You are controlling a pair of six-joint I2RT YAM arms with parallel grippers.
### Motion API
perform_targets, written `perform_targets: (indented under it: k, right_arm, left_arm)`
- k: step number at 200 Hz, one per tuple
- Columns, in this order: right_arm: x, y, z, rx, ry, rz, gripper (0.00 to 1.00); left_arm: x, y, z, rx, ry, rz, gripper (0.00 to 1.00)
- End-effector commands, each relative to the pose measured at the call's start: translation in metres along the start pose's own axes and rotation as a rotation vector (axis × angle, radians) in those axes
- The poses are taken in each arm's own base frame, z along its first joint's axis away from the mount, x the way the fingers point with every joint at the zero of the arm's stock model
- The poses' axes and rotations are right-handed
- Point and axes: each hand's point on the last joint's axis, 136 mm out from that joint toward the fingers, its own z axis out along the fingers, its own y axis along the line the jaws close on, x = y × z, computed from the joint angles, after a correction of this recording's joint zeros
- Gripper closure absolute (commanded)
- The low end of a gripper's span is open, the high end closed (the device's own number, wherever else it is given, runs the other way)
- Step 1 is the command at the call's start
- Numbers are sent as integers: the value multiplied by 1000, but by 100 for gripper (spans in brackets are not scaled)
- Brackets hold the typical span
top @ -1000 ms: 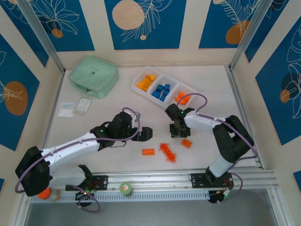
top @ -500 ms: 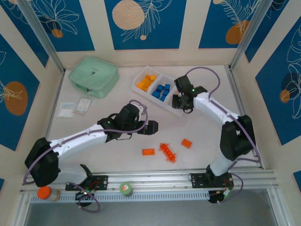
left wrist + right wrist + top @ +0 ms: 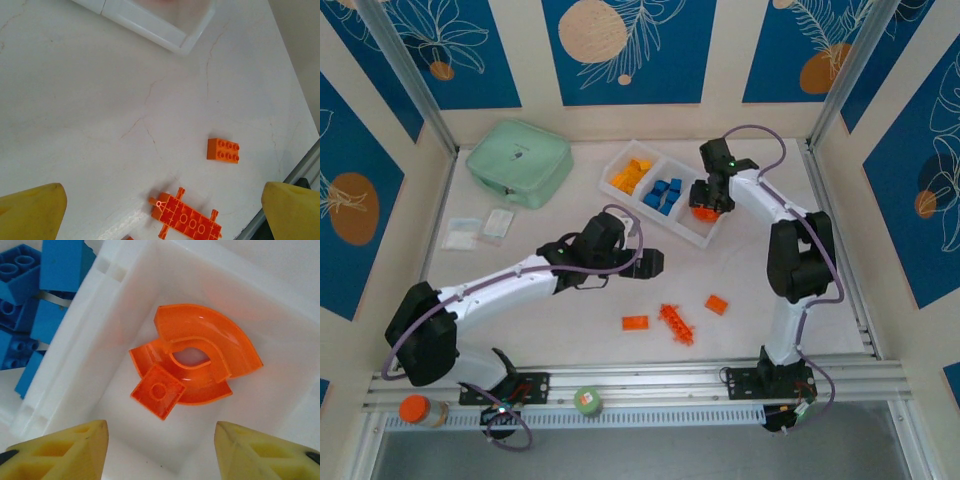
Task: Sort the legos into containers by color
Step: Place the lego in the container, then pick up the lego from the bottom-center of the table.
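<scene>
1. Blue panels with pale leaf drawings line the walls around a pale counter [image 3: 570,300].
2. A long white tray [image 3: 680,232] is seen in the upper middle of the top view, with a mint-green case [image 3: 518,162] to its left.
3. Yellow-orange legos [image 3: 632,176] lie in the tray's left compartment, blue legos [image 3: 663,194] in the middle one, and orange-red legos [image 3: 703,212] in the right one.
4. The right end effector [image 3: 708,200] is held over the right compartment.
5. In the right wrist view its yellow fingers [image 3: 65,450] are seen apart at the bottom of the frame, with nothing gripped between them.
6. Below them, on the compartment floor, two curved arches [image 3: 210,347] lie stacked, and a small square piece [image 3: 157,391] rests against their lower left edge.
7. The left end effector [image 3: 653,263] is held above the counter at the centre of the top view, below the tray.
8. Its fingers [image 3: 32,215] are spread wide at the lower corners of the left wrist view, and nothing is held.
9. Three orange-red legos lie loose on the counter in the lower middle of the top view: a flat plate [image 3: 635,323], a long pegged piece [image 3: 675,323] just beside it, and a small brick [image 3: 717,305] to the right.
10. Two clear packets [image 3: 480,228] lie at the left of the counter.
</scene>
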Motion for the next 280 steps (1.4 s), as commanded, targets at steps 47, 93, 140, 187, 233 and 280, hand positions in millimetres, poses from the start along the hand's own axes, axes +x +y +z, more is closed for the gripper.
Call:
perform_targets:
  k: [47,93,140,187,233,280]
  right_arm:
    - [63,1,-66,-158,20,85,32]
    - [132,-6,-64,-187,129,105,27]
    - [187,-8,-38,-169,250,100,24]
    - [211,-11,-25,-92,287,85,19]
    - [228,-12,-17,-43,312,87,16]
    - [245,-14,-24,-4,329,78,15]
  left_arm:
    - [2,-10,-2,48,19,-4,1]
    - [14,-8,-2,60,24,-37,1]
    - [28,2,-2,33,2,-86,1]
    - [34,2,-4,22,-7,-108,1]
    - [37,9,-6,-14,-13,-120,1]
    - [40,14,-10,-19,-27,-132,1]
